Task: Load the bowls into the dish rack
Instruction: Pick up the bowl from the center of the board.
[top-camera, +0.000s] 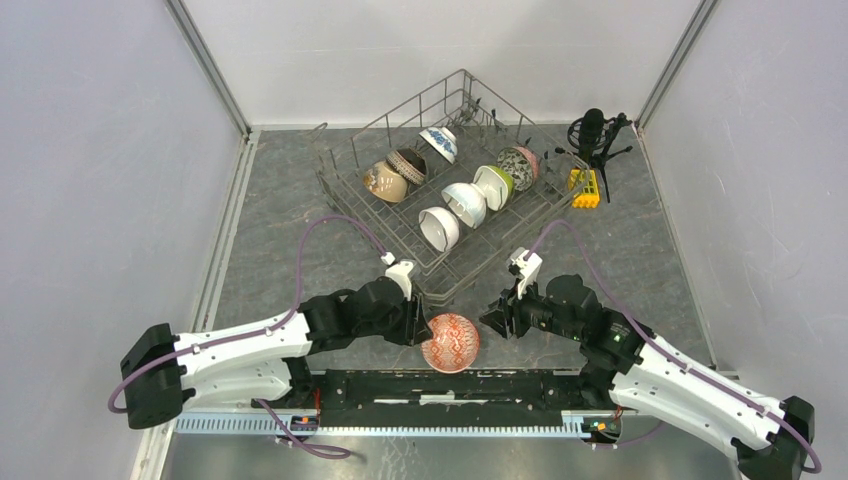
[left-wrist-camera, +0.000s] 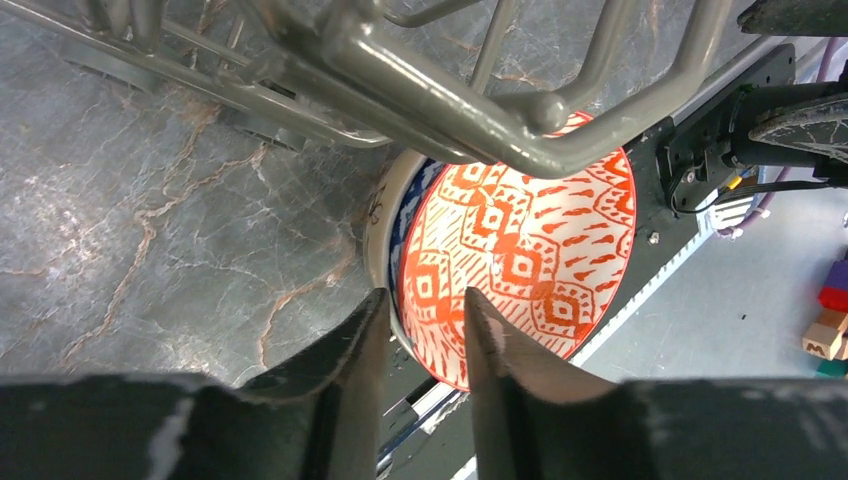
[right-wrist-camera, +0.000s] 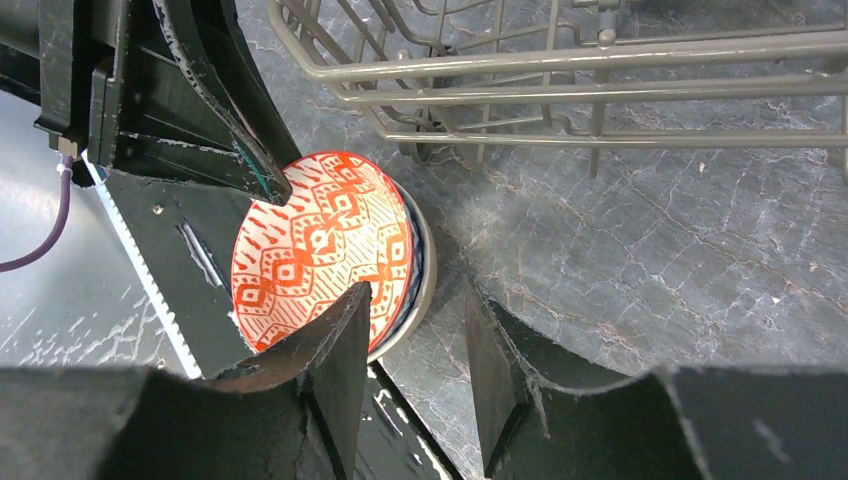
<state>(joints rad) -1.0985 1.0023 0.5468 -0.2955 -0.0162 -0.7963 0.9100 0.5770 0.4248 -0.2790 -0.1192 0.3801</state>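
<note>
1. The step in hand is judged to be the pick-up of the only bowl seen outside the rack. This red-and-white patterned bowl (top-camera: 450, 342) is found on the table (top-camera: 290, 250) at its near edge, just before the near corner of the dish rack (right-wrist-camera: 600, 55) and between the two grippers.
2. Its rim is straddled by the left gripper (left-wrist-camera: 424, 295), one finger inside and one outside. The rim is not yet pinched.
3. The jaws of the right gripper (right-wrist-camera: 418, 292) are held partly spread just beside the bowl, with nothing between them.
4. The bowl stands upright on its foot, with the opening turned upward. Being round, it shows no long axis.
5. Next, a firm pinch on the rim is called for. A lift over the rack's raised side is then needed, followed by a lowering between free tines beside the racked bowls (top-camera: 440, 228).
</note>
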